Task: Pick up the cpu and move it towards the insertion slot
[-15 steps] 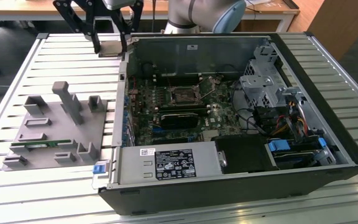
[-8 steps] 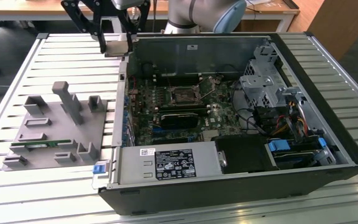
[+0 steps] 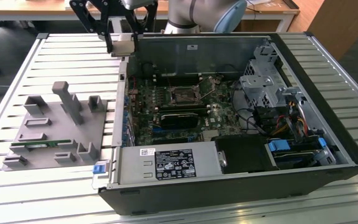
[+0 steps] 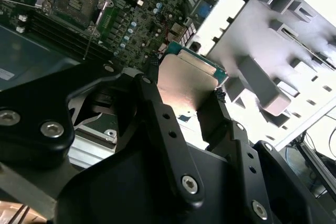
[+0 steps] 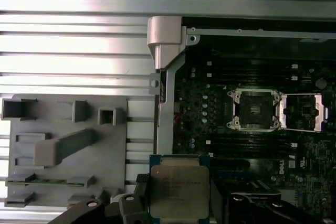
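The claw (image 4: 184, 100) is clamped on the cpu (image 4: 188, 81), one finger (image 4: 157, 124) on each of two opposite edges, chip held clear in the air. In the exterior view it hangs over the rim of the case (image 3: 328, 116), above the slatted surface (image 3: 61, 60). So the pick is done and the carry is in hand. Below and beside the claw lies the grey tray (image 5: 63, 145), with one green memory stick (image 5: 44, 181) in it. Farther off, inside the case, sits the slot (image 5: 255, 109), its frame flipped open. I judge the move now needs travel across the board and squaring the chip to the slot. One cpu, one slot, one tray.
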{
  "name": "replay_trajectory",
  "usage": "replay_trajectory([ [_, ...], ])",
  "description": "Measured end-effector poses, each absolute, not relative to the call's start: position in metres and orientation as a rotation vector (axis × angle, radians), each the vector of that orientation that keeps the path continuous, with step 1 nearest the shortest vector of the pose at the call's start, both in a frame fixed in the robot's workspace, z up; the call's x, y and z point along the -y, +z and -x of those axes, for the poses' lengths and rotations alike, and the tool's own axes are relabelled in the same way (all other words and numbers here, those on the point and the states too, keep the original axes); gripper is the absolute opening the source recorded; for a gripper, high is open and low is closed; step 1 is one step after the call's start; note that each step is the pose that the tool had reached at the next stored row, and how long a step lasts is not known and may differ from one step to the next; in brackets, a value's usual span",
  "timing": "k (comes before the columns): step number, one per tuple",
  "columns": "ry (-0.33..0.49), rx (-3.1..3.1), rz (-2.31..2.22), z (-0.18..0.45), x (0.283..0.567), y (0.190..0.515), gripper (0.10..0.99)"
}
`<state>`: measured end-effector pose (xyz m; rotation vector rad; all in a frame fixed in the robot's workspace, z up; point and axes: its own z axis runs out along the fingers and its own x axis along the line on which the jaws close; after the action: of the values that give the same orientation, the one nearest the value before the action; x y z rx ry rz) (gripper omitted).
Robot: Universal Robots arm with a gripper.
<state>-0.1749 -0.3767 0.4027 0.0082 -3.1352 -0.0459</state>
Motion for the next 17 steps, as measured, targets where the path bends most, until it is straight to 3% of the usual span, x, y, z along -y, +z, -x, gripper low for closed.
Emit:
replay_trajectory([
  [17, -0.046, 3.135, -0.008, 0.150, 0.376, 0.403, 0.541],
])
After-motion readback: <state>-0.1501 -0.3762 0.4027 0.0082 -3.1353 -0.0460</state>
